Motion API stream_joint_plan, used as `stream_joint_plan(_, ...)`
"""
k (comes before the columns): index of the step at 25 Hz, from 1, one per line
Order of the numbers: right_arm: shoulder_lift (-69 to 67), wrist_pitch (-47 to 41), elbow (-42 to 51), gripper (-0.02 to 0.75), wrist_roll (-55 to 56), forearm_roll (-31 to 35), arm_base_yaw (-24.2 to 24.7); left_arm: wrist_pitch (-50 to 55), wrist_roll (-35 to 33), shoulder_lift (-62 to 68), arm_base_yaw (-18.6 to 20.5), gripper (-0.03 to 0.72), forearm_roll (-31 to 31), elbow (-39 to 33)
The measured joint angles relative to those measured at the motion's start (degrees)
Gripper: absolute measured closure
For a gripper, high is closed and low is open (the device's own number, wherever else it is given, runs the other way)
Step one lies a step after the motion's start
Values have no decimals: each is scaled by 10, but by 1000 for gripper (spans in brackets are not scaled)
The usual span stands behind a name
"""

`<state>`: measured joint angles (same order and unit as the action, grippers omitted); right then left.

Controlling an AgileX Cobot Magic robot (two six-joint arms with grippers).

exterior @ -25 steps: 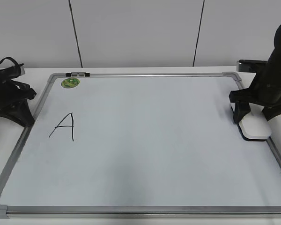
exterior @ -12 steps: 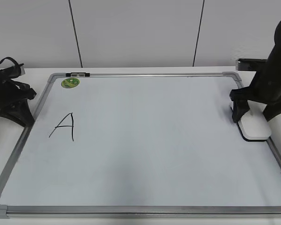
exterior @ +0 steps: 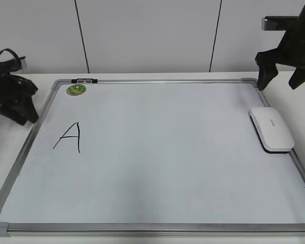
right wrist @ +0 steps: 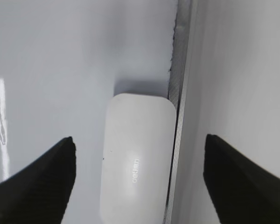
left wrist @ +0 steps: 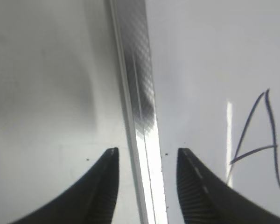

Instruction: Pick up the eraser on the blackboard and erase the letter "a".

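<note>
Eraser (exterior: 272, 129) flat on blackboard (exterior: 152, 226)

Only a couple of readable things here. The blackboard (exterior: 157, 152) has a capital "A" (exterior: 69, 137) hand-drawn in black marker on its left side, and the left wrist view catches the same letter too (left wrist: 259, 137). The eraser (right wrist: 136, 163) has tiny grey print on its top that looks like a short brand word, maybe "deli" something, but it's too small and blurry to say for sure. The round green sticker (exterior: 76, 90) in the board's top left corner has some design on it, nothing I can read.
</note>
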<state>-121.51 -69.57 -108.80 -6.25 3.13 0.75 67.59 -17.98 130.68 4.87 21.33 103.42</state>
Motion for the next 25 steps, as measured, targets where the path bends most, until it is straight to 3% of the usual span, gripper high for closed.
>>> stream_joint_plan(4, 12, -4, -7, 110, -4, 1, 0, 13, 36, -1, 0, 251, -10, 93)
stream_joint_plan(6, 26, -5, -7, 116, -4, 4, 0, 14, 49, -15, 0, 223, -15, 111)
stream_joint_plan(18, 242, -17, 66, 143, -12, 23, 0, 31, 108, -260, -60, 209, -115, 101)
stream_joint_plan(25, 396, -21, 115, 144, -15, 23, 0, 41, 112, -450, -93, 209, -117, -21)
